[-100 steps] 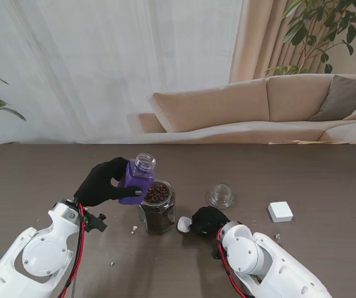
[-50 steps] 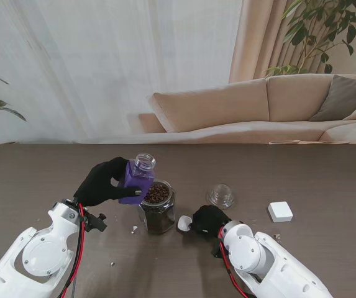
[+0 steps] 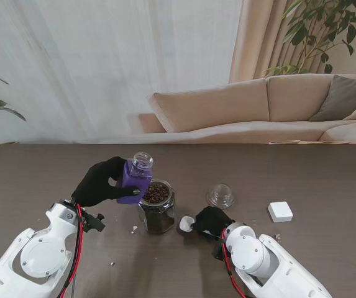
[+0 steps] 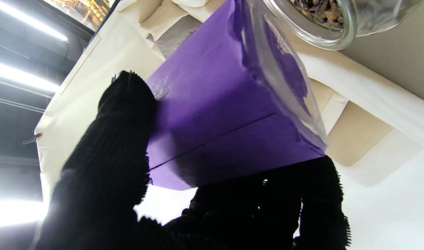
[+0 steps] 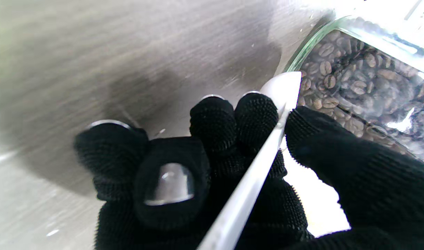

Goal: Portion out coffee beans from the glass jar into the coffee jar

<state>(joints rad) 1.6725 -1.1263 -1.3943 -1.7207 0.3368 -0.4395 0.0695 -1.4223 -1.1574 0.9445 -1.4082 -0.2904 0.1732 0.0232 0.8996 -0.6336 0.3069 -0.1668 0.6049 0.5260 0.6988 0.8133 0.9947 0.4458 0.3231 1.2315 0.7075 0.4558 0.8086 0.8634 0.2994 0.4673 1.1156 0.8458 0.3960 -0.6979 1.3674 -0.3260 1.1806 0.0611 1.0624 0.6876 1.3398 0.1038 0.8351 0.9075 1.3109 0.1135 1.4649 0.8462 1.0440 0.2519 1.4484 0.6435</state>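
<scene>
Evidently the coming move turns on how the white scoop [image 3: 184,223] lies to the open mouth of the glass jar [image 3: 157,207]: the scoop's bowl is seen just beside the jar's wall, on the jar's right and low near the worktop [image 3: 302,180], so it would have to be lifted and carried leftward over the rim before any beans [image 3: 156,192] could be reached. The scoop is held by the right hand [image 3: 210,220], whose fingers [image 5: 255,113] are closed around the handle, its long axis running away from the palm toward the jar. The purple-labelled coffee jar [image 3: 135,180] is held off the worktop by the left hand [image 3: 100,182], fingers wrapped around its body, mouth up and tilted slightly, touching or just beside the glass jar's left rim; which cannot be told. The right hand is judged the nearer to the beans. From the stand, both jars and a clear lid [image 3: 220,195] lying apart to the right are shown; the right wrist view alone shows the scoop's tip against the bean-filled glass [image 5: 364,86], while the left wrist view shows the purple label [image 4: 218,118] and the grip on it.
</scene>
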